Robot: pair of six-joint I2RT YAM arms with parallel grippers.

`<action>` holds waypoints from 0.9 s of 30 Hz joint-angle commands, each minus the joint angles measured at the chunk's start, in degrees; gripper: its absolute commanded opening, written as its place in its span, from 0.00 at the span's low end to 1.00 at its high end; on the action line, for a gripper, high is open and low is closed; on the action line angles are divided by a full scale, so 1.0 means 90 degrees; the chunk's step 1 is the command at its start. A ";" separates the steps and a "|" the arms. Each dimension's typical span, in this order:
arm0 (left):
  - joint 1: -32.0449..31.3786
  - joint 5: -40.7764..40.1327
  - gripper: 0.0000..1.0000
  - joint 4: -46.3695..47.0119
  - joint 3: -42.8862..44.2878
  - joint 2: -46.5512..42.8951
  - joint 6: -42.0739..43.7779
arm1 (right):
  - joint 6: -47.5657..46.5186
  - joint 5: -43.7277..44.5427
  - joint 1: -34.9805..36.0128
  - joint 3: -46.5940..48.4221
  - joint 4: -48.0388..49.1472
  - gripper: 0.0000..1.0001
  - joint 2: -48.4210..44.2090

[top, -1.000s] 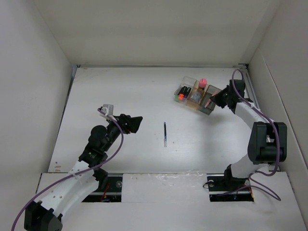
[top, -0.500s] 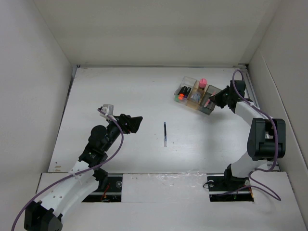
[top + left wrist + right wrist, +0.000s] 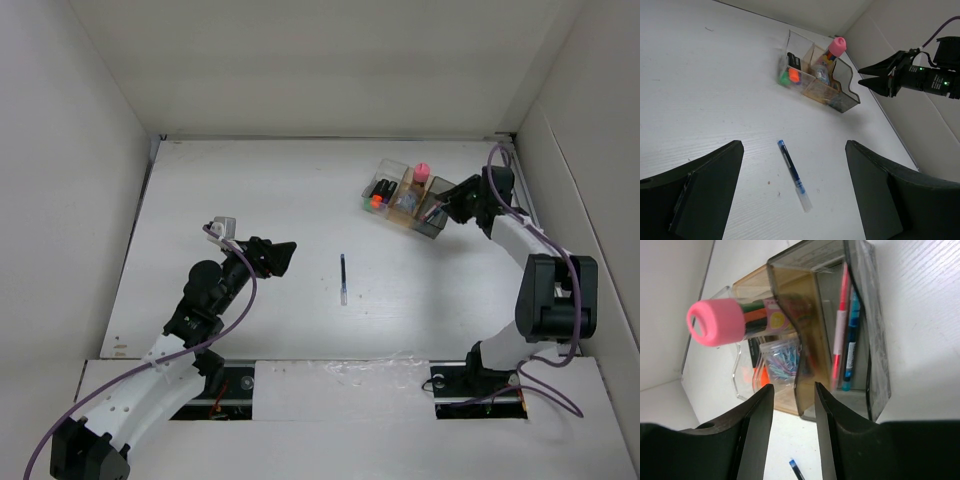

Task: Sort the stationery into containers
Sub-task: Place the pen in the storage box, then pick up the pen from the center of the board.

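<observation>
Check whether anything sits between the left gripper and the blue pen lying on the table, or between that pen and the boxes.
Nothing visible does. The left gripper, jaws open, faces the blue pen across bare table, and bare table also runs from the pen to the row of boxes.

We read no text, brand or number in any view. Label on the pink-capped bottle [image 3: 742,318] and print on the blue pen [image 3: 851,350] are illegible.

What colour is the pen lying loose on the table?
Blue, with a clear end. The pen shows best in the left wrist view.
</observation>
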 commanded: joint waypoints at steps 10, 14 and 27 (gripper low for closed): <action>0.0016 0.0072 0.80 0.0285 0.0229 -0.0013 0.0049 | -0.0123 0.0415 0.1458 -0.0834 0.0584 0.08 -0.1459; 0.0016 0.0072 0.80 0.0285 0.0229 -0.0013 0.0049 | -0.0260 0.0639 0.2444 -0.1165 0.0584 0.00 -0.1703; 0.0016 0.0072 0.80 0.0344 0.0229 0.0114 0.0049 | -0.0660 0.2571 0.5386 -0.1118 0.0048 0.43 -0.0621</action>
